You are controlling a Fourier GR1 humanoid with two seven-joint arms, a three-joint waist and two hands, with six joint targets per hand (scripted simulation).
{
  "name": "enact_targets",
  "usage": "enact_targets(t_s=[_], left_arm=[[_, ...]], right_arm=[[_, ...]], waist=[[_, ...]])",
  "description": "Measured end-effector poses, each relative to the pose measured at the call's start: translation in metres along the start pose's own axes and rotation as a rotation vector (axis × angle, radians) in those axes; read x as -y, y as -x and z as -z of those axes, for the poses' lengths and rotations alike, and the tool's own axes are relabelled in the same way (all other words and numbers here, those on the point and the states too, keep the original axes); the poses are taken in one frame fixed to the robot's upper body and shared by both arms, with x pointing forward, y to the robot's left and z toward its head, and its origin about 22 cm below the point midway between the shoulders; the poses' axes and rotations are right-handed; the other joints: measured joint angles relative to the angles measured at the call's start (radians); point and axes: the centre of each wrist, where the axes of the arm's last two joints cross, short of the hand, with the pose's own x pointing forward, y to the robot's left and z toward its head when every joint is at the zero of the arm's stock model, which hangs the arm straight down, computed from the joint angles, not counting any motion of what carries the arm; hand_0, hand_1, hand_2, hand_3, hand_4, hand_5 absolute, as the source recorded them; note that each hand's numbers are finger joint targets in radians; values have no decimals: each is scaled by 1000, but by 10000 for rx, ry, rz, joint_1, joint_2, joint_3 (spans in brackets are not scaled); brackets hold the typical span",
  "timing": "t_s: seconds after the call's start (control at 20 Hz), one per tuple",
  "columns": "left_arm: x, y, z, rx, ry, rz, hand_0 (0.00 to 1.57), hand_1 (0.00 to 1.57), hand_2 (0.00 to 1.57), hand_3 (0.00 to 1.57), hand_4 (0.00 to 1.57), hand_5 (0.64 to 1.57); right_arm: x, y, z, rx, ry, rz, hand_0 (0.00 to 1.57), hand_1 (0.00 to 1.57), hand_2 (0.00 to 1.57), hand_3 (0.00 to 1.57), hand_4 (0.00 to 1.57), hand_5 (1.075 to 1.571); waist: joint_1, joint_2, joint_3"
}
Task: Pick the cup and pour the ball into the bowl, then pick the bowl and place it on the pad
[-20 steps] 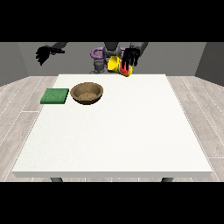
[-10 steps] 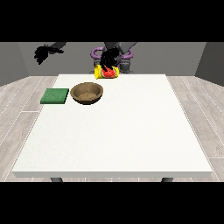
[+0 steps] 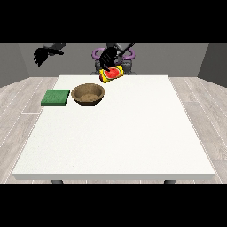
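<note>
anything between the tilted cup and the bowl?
Nothing visible. The yellow cup, held by the hand, is tipped above the table's far edge; the wooden bowl sits nearer the camera and to the view's left, with bare table between.

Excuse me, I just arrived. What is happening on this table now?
The robot holds a yellow cup in one hand, tipped on its side above the far edge of the white table, just right of the wooden bowl. Something red shows on the cup's side. A green pad lies left of the bowl. The hand at the view's left hangs free.
</note>
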Motion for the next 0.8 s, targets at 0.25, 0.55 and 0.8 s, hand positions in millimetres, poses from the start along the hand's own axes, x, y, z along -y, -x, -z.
enact_targets(t_s=[0.25,0.55,0.8], left_arm=[[0,7,-1,-298,-48,-824,1499,1499,1571,1571,1571,1092],[10,37,-7,-3605,-420,-7082,1023,1023,1257,941,1391,1300],[25,42,-27,-6109,-1021,-12415,0,0,0,0,0,1541]], right_arm=[[-5,3,1,-475,103,248,0,0,0,0,0,1567],[5,5,-10,-619,714,341,0,0,0,0,225,1565],[-7,3,0,-223,770,499,0,0,0,0,331,1568]], waist=[[184,-85,-16],[880,-20,-95],[1080,791,-197]])
